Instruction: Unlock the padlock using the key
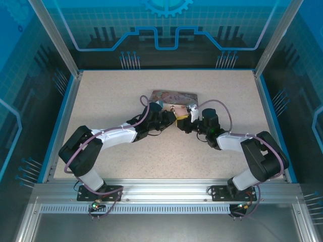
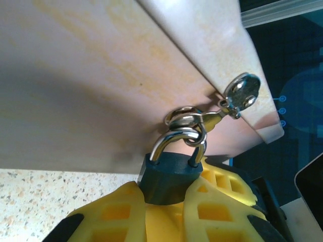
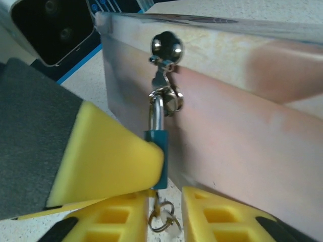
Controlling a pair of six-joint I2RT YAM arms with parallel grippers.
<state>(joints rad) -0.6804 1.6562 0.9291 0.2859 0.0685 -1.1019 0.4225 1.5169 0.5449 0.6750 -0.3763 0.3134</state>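
The left gripper [image 2: 169,194] is clamped on the padlock [image 2: 164,174] while the right gripper's [image 3: 165,204] jaws stand apart flanking the key [image 3: 155,207], which an off-centre squeeze could knock loose.

**Robot lab cell, definitely not someone's house**

Pretty clearly a robotics lab setup. An aluminium extrusion frame [image 1: 54,38] boxes in a speckled tabletop [image 1: 151,161]. The see-through blue wall panels [image 1: 30,91] are printed with circuit lines and a gear graphic [image 1: 166,6]. A left arm [image 1: 101,143] and a right arm [image 1: 252,151] sit bolted along the front rail [image 1: 161,189].
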